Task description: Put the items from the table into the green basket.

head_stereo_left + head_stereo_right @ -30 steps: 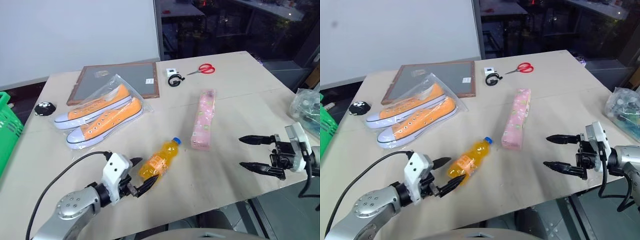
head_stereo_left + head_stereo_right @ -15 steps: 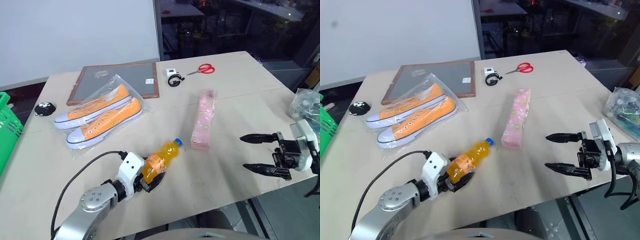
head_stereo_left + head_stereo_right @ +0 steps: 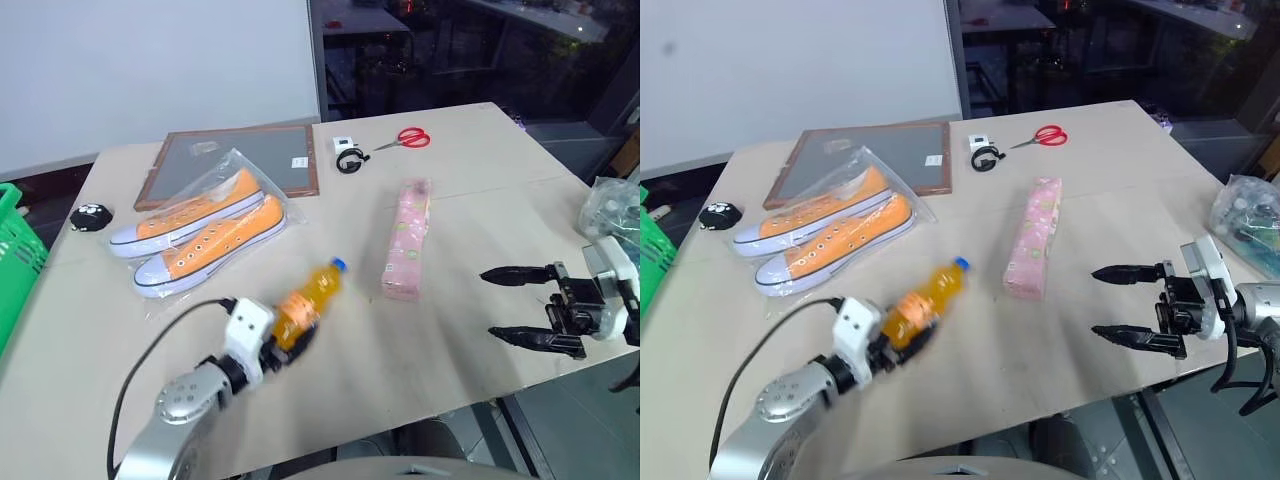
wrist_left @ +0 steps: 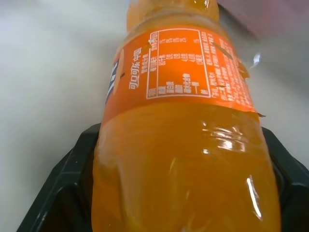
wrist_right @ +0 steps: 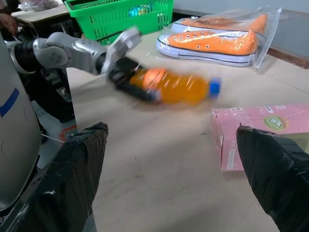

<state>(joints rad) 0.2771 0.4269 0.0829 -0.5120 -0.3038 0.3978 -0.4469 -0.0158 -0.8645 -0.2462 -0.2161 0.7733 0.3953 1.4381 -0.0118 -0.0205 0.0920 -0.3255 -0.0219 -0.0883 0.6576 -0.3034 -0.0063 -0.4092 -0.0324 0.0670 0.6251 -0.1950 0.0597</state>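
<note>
The left gripper (image 3: 285, 345) had its fingers clamped on the base of the orange drink bottle (image 3: 305, 303), cap pointing away from them; the right gripper (image 3: 520, 305) hung wide and empty. Pickup step, judged: next, carry it to the green basket (image 3: 18, 255) leftward

Orange drink bottle (image 3: 305, 304) with blue cap lying tilted at lower centre-left, base sitting between left gripper (image 3: 283, 345) fingers. Pink packet (image 3: 408, 253) lying centre; bagged orange sneakers (image 3: 197, 232) upper left, overlapping brown-framed board (image 3: 262, 152); red-handled scissors (image 3: 408, 138) resting top centre; green basket (image 3: 17, 260) standing at left edge.
</note>
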